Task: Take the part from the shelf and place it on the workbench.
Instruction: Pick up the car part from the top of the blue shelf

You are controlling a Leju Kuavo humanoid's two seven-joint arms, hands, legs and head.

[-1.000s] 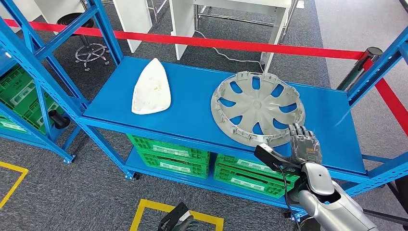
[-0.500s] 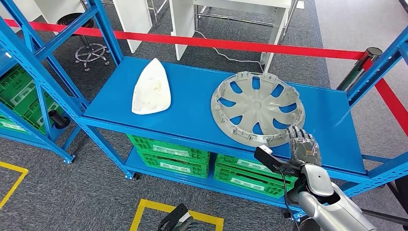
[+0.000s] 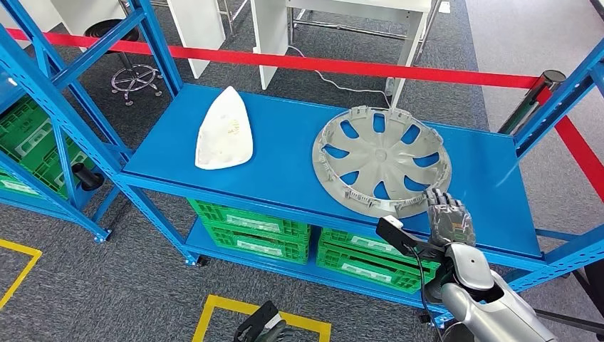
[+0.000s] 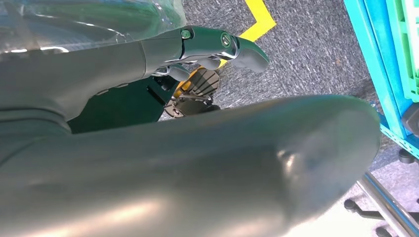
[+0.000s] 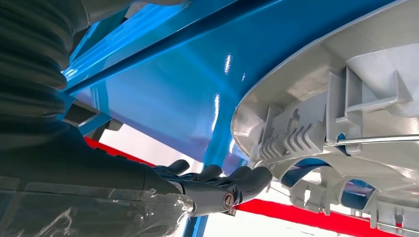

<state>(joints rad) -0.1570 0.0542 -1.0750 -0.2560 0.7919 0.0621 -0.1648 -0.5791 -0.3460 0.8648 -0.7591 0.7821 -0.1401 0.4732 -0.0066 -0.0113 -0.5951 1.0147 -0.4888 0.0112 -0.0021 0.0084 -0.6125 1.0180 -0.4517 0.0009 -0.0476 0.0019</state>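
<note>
A grey wheel cover (image 3: 381,160) lies inner side up on the right half of the blue shelf (image 3: 285,164). A white, iron-shaped shell part (image 3: 224,130) lies on the left half. My right hand (image 3: 449,217) is at the cover's near right rim with its fingers stretched out, holding nothing. In the right wrist view the fingertips (image 5: 252,178) reach the ribbed edge of the cover (image 5: 346,98); whether they touch it I cannot tell. My left hand (image 3: 262,328) hangs low by the floor, its fingers (image 4: 217,47) apart from the thumb and empty.
Green crates (image 3: 249,224) fill the level under the shelf. Blue uprights stand at both shelf ends, one at the right (image 3: 563,100). A red barrier tape (image 3: 320,65) runs behind the shelf. A yellow floor marking (image 3: 214,310) lies in front.
My right hand has crept slightly nearer along the cover's rim. The wheel cover and the white part have not moved.
</note>
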